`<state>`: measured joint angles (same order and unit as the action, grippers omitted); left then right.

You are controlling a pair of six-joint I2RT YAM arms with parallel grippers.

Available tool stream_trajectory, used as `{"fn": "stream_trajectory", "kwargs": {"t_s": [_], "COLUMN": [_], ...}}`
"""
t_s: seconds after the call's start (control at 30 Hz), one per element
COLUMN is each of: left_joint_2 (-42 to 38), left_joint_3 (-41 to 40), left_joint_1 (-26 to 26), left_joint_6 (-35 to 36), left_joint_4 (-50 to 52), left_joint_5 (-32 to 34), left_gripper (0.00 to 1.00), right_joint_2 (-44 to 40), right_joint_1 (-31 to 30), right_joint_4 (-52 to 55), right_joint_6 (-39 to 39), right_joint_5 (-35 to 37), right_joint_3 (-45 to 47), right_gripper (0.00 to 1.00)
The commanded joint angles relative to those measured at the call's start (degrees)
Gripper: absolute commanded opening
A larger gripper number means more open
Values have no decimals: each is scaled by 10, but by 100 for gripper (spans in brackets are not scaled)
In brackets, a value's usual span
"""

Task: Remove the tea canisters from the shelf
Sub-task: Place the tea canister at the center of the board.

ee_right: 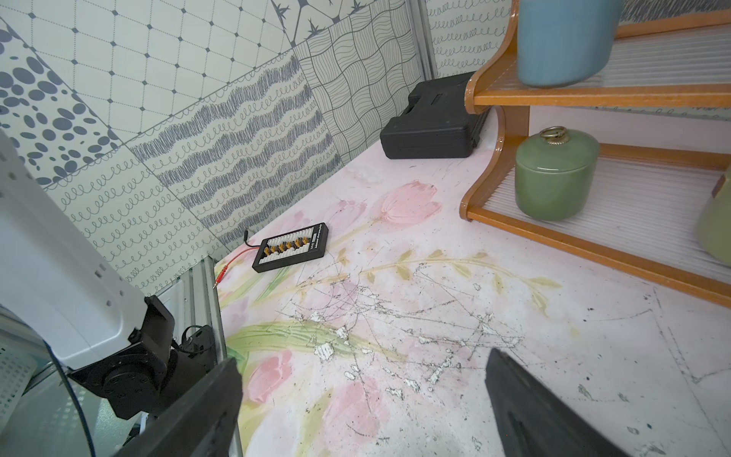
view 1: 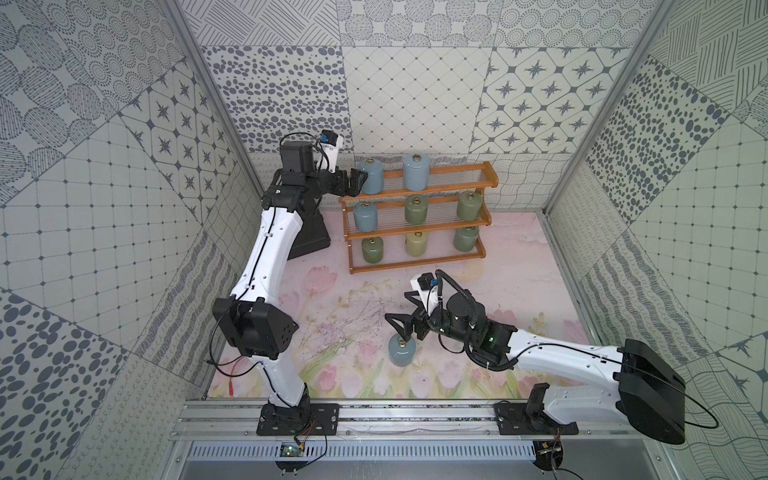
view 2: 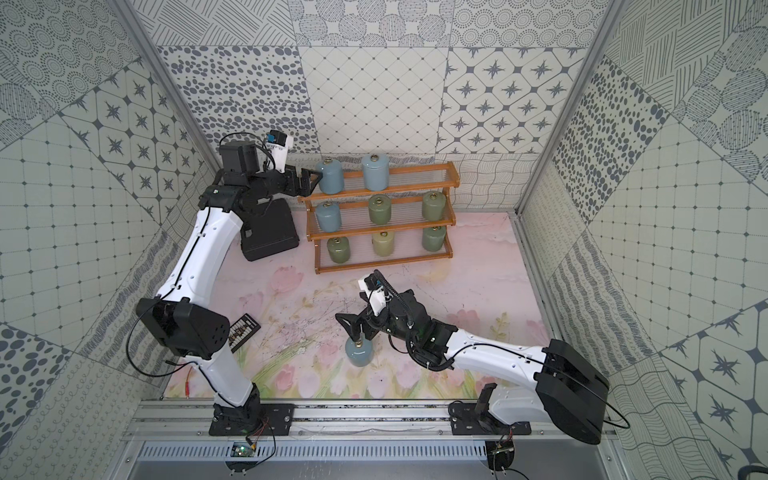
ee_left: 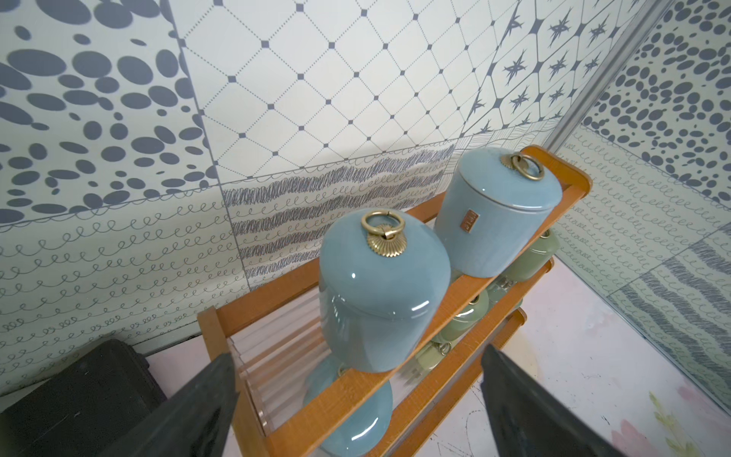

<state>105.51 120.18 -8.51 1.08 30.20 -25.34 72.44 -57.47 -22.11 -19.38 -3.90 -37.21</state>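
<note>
Between the spread fingers of your left claw point(ee_left: 356, 358) stands a blue-grey canister point(ee_left: 379, 292), upright at the nearest end of the top tier of the shelf point(ee_left: 269, 300). Jaws are wide, one finger either side of the jar's body, a gap showing on each side; nothing is gripped. Coming at the glazed body from the side looks deliberate: the brass ring on the lid seems small and loose, while the broad body gives both fingers something to press. Past that jar, farther from the claw along the same tier, stands a second blue-grey canister point(ee_left: 494, 221). Lower than the claw, the two other tiers carry six more canisters point(view 1: 416, 210): one blue-grey, four green, one pale yellow-green. Behind the claw, beside its arm, lies a flat black case point(view 2: 268, 232).

Your right claw point(view 1: 397, 306) hangs wide and empty over the table point(view 1: 519, 266), well apart from the shelf. Just beneath one of its fingers a ninth canister point(view 1: 400, 352), blue-grey, stands upright on the table; whether they touch, you cannot tell. Set out in the open, it probably leaves room for the rest.
</note>
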Motion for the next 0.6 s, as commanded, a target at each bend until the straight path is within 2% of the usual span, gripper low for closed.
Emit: {"fn": "stream_trajectory", "kwargs": {"t_s": [0.0, 0.57], "left_joint_2": [68, 119], "left_joint_3": [101, 116], "left_joint_1": [5, 4], "left_joint_6": [33, -1], "left_joint_4": [109, -1], "left_joint_5": [-82, -120], "left_gripper": [100, 100], "right_joint_2": [-9, 2], "right_joint_1": [3, 3], "right_joint_4": [1, 6], "right_joint_6": [-6, -19], "right_joint_5": [-6, -9], "right_joint_3": [-24, -27], "right_gripper": [100, 100]}}
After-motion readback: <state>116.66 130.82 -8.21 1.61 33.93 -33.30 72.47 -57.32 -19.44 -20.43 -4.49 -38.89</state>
